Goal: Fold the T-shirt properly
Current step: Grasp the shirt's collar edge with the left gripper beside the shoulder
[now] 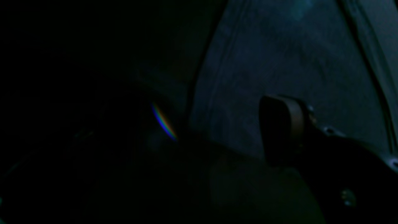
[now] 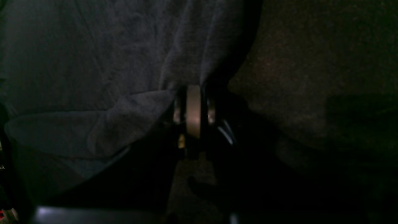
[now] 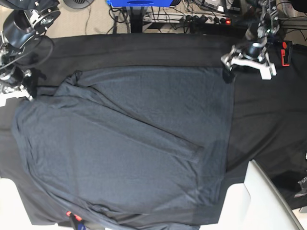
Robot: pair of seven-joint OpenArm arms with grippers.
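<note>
While the large slate-grey thin knit T-shirt lies spread across the plain black table cloth, covering most of the middle and the near part of the table in the base view, we judge the fold to be at an early stage: the fabric looks mostly flat, with a long diagonal crease and a sleeve folded in over the body.

Our right gripper sits at the far corner on the base view's left, and its wrist view shows the jaws pressed tight together at the shirt's edge. A flap of grey fabric curls up right beside the fingers, and the cloth puckers toward them, so we read this as a pinch on the shirt's edge, taken there so the corner can be lifted and carried over.

Our left gripper hovers at the opposite far corner, on the base view's right. Its wrist view is very dark; one brown-padded finger shows above the shirt with nothing against it, and we take the jaws as spread wide with nothing held. It seems placed to take the matching corner, so both ends can rise together and the fold stay even.
</note>
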